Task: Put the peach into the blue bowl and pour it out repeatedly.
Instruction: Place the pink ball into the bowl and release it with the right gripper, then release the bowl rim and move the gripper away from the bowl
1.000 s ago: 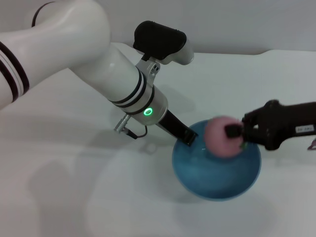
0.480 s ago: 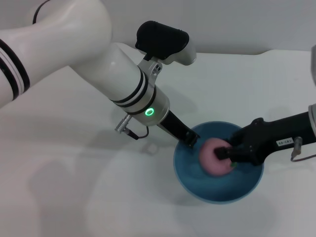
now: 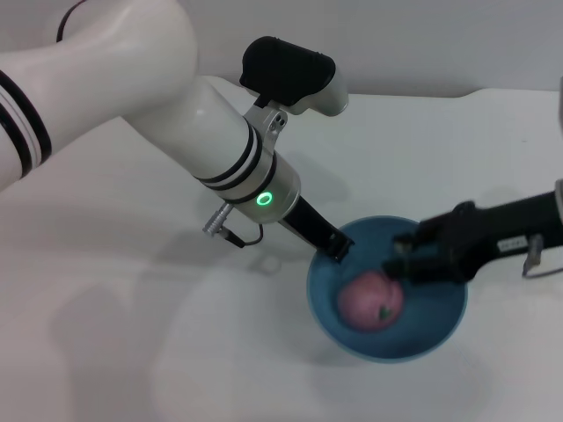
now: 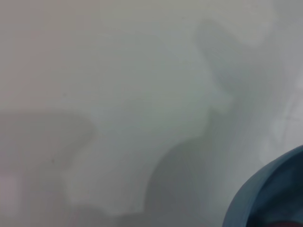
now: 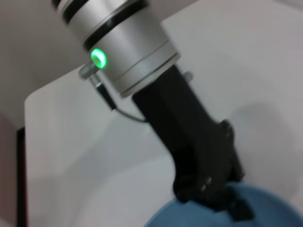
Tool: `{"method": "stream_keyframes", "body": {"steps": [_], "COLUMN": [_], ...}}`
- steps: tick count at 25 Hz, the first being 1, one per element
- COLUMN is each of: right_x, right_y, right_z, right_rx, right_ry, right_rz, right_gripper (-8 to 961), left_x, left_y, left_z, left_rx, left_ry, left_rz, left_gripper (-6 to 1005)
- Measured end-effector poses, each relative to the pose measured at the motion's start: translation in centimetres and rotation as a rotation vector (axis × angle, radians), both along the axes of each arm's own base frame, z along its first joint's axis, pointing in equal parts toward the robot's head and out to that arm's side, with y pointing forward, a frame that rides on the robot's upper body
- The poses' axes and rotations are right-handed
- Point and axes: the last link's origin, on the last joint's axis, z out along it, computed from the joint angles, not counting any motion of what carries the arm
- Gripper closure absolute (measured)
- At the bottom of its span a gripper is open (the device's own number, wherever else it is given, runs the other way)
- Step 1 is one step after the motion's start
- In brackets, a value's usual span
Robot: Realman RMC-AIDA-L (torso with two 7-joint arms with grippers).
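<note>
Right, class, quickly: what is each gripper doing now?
Left gripper: shut on the blue bowl rim.
Right gripper: open above the peach, holding nothing.

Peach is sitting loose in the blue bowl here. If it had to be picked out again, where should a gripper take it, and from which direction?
Judging from the head view, take the peach across its round middle, coming from above. It lies low in the blue bowl, whose wall blocks a sideways approach. The left gripper sits at the far-left rim; the right gripper hovers just above.
</note>
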Motion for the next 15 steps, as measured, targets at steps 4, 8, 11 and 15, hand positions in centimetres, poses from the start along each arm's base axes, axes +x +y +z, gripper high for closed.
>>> {"method": "stream_keyframes", "body": {"steps": [4, 8, 11, 15], "right_x": [0.7, 2.2, 3.4, 4.5], "right_y": [1.7, 2.5, 2.5, 2.5], "right_z": [1.9, 4.1, 5.0, 5.3], "right_rx": [0.162, 0.323, 0.403, 0.446], "right_ry": [0.086, 0.225, 0.257, 0.258], "right_rz": [-0.076, -0.192, -0.223, -0.243], "right_gripper": [479, 478, 479, 478], "left_x": [0.1, -0.1, -0.3, -0.8], "left_y": [0.0, -0.5, -0.5, -0.4], "left_z": [-0.2, -0.9, -1.3, -1.4], "left_rx": [0.003, -0.008, 0.002, 0.011], "left_ry": [0.002, 0.024, 0.029, 0.034], "left_rz": [-0.008, -0.038, -0.045, -0.030], "left_gripper": [1000, 1000, 1000, 1000]}}
